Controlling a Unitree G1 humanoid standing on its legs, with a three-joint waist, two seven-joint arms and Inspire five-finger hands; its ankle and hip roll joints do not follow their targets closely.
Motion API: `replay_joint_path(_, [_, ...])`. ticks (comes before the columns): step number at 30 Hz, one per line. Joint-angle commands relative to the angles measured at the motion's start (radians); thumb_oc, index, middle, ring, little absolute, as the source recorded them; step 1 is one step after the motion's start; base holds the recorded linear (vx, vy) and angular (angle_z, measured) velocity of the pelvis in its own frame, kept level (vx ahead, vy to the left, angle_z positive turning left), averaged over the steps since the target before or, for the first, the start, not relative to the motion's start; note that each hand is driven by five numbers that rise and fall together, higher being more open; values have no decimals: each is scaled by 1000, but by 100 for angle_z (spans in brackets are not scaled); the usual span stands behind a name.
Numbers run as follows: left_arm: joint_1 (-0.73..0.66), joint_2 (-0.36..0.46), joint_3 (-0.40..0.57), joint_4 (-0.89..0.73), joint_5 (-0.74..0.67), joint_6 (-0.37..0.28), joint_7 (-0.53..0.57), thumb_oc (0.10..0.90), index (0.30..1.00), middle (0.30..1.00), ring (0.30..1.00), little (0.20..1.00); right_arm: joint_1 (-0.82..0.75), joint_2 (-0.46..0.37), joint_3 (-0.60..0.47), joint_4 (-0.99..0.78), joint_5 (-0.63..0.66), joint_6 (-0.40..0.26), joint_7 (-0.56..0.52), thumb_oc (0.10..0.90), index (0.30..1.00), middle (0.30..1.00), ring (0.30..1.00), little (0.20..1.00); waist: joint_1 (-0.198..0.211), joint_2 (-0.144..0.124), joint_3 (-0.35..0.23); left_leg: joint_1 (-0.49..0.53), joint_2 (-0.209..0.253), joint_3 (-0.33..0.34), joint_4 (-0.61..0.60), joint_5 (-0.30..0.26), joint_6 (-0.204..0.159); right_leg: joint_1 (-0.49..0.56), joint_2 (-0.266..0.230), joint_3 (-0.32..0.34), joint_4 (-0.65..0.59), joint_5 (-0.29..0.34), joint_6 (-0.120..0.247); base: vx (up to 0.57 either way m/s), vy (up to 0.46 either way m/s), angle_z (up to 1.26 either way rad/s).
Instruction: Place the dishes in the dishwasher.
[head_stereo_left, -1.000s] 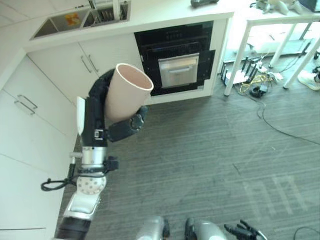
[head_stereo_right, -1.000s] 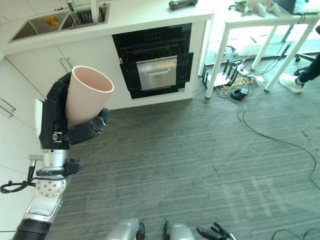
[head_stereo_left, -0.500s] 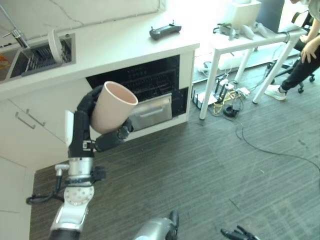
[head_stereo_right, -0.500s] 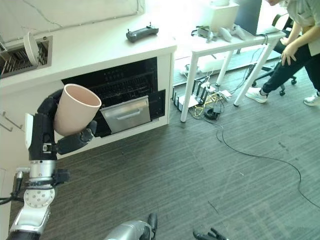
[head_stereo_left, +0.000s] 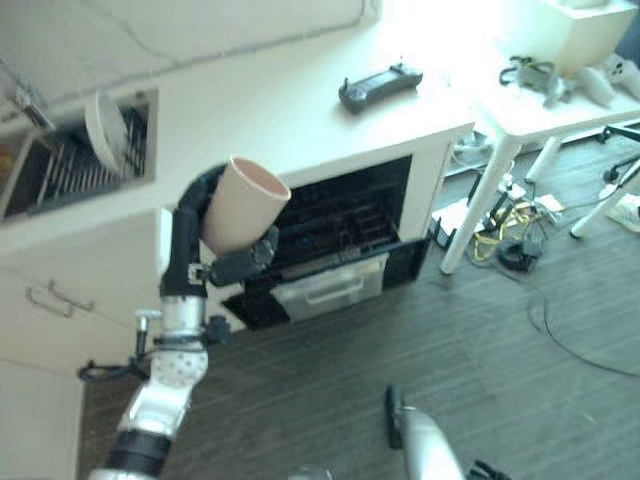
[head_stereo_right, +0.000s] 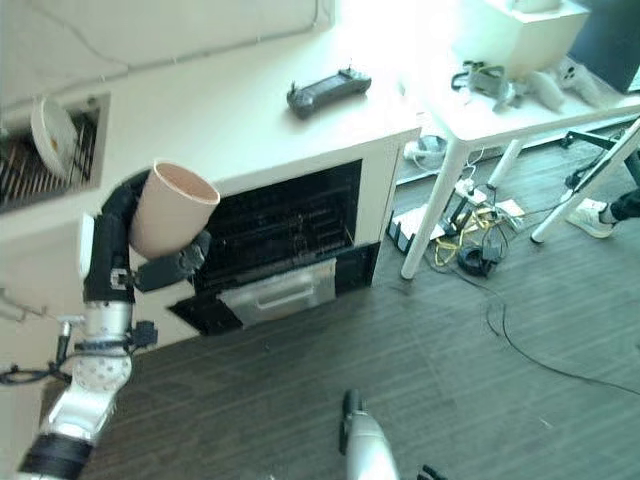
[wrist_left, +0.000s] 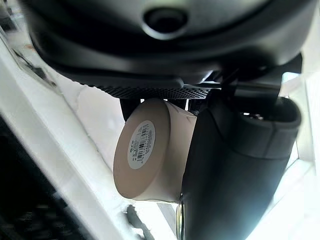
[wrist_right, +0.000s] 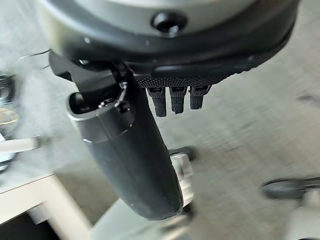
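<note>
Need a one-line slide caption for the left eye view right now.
Left hand holds a beige cup tilted in front of the open dishwasher under the white counter.

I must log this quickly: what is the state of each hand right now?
Left hand: shut on the beige cup, held up in front of the open dishwasher.
Right hand: holds nothing; fingers hang relaxed, open.

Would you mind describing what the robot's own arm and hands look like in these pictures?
The left arm is silver-grey, with a round perforated joint below a black-and-metal wrist section. The left hand is dark and matte, with a white panel along its outer edge. Seen from the wrists, the left thumb and the right hand are smooth dark casings, with a dotted grip texture on the palm edge.
</note>
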Motion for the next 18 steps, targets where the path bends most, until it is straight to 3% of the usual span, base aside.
replay_joint_path(1, [-142,55,95,-163,14,-68,60,400,300,300,300,300,-15,-15,8,9,9,-25,-9,800,900,900,900,900,-9,-56,-39,-85,-55,42,-140,-26,146,178,-66,14,-170,-117,158,318,-238,-27])
replay_joint_path(2, [-139,50,98,-174,9,-66,53,400,300,300,300,300,-17,-20,8,2,14,-27,-10,800,900,900,900,900,-3,-62,-32,-89,-55,57,-127,23,136,199,-64,17,-170,-131,149,319,-284,-3])
replay_joint_path(3, [-148,40,97,-180,-26,-74,22,400,300,300,300,300,-20,-27,2,-2,38,-33,-22,800,900,900,900,900,-3,-71,-11,-174,-31,128,-24,74,116,242,-66,-9,-170,-152,125,222,-221,12])
replay_joint_path(5, [-168,39,86,-177,-52,-87,2,400,300,300,300,300,-18,-33,-13,-8,68,-33,-29,800,900,900,900,900,1,-75,-2,-227,-38,151,-62,74,118,262,-73,-35,-170,-163,125,105,-73,38])
replay_joint_path(6, [-177,43,82,-173,-59,-96,-7,400,300,300,300,300,-18,-37,-22,-7,68,-36,-23,800,900,900,900,900,1,-67,5,-256,-47,160,-140,72,113,274,-71,-47,-170,-174,133,53,53,63])
replay_joint_path(9, [-196,43,61,-165,-62,-104,-10,400,300,300,300,300,-12,-42,-26,-2,66,-45,-25,800,900,900,900,900,-5,-56,22,-377,-8,194,-140,116,76,300,-62,-63,-170,-202,129,39,56,52])
replay_joint_path(15, [-200,23,49,-131,-18,-134,5,400,300,300,300,300,-11,-27,-16,12,51,-33,-45,800,900,900,900,900,-10,-37,-14,-379,7,169,-140,61,98,279,-83,-104,-170,-215,137,28,133,-12])
replay_joint_path(18, [-185,36,54,-125,-11,-135,13,400,300,300,300,300,0,-7,-17,15,121,-88,-79,800,900,900,900,900,-8,-35,-39,-361,5,171,-140,37,107,280,-89,-121,-170,-212,147,7,108,-5])
